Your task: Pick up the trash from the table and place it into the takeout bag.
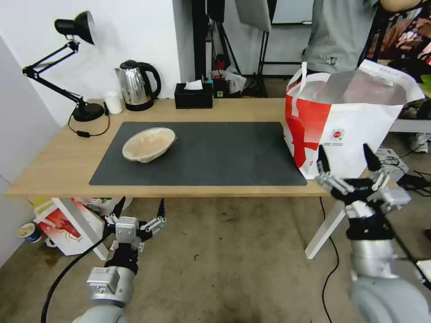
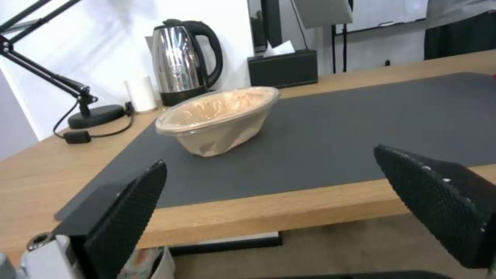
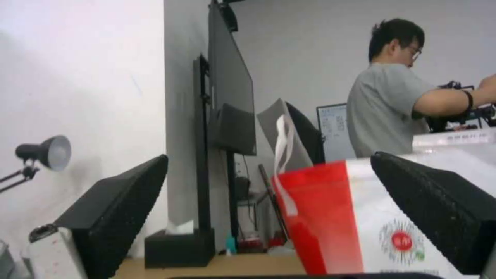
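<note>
The beige oval bowl (image 1: 148, 144) is seen on the mat's (image 1: 224, 152) left part, at 12 o'clock from the wide-open, empty left gripper (image 1: 140, 208), its long axis slanted; the right gripper (image 1: 345, 159), also spread empty, is held by the takeout bag (image 1: 354, 130).

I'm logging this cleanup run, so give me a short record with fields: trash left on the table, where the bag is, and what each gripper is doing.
trash on table: one beige oval bowl, on the grey mat, left part
takeout bag: takeout bag upright at the table's right end, mouth open
left gripper: left gripper open, empty, below the table's front edge
right gripper: right gripper open, empty, in front of the bag
</note>
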Motion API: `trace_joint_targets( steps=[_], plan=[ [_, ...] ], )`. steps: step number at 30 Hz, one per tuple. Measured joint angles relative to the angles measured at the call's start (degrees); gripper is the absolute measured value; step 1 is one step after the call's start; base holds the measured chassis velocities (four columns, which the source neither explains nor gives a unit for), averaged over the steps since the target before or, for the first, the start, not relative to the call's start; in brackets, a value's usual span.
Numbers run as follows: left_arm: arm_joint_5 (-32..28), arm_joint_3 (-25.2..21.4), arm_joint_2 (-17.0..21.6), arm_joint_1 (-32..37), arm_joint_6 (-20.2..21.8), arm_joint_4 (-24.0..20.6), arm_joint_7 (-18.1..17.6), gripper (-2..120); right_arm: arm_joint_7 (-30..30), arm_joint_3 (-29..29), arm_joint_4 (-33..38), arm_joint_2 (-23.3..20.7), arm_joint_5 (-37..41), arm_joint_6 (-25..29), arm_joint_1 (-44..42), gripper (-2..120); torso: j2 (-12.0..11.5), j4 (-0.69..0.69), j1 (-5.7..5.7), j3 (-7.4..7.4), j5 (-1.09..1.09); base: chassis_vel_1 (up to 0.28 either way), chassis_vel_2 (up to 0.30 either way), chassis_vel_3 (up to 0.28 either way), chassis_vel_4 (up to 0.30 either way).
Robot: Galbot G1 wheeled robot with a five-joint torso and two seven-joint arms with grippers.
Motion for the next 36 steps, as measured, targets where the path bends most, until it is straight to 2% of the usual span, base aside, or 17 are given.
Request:
trace_joint_targets(
  steps=[3,11,19,27,36],
  plan=[
    [0.0,0.0,0.0,0.0,0.0,0.0,0.0,100,-0.1,-2.1,-0.7,2.6,-4.9,2.7,-2.6,100,0.0,0.00,0.00,0.00,0.01,0.000,0.000,0.000,0.000],
    [0.0,0.0,0.0,0.0,0.0,0.0,0.0,100,0.4,-5.1,-2.3,6.8,-10.4,7.3,-5.0,100,0.0,0.00,0.00,0.00,0.01,0.000,0.000,0.000,0.000],
    [0.0,0.0,0.0,0.0,0.0,0.0,0.0,100,2.5,-8.9,-4.3,10.0,-14.5,9.1,-6.9,100,0.0,0.00,0.01,0.01,0.01,0.000,0.000,0.000,0.000],
    [0.0,0.0,0.0,0.0,0.0,0.0,0.0,100,3.7,-12.0,-6.6,11.5,-18.3,10.9,-7.5,100,0.0,0.00,0.01,0.01,0.01,0.000,0.000,0.000,0.000],
    [0.0,0.0,0.0,0.0,0.0,0.0,0.0,100,3.6,-12.4,-9.6,11.8,-19.7,13.3,-7.1,100,0.0,0.00,0.01,0.01,0.01,0.000,0.000,0.000,0.000]
  ],
)
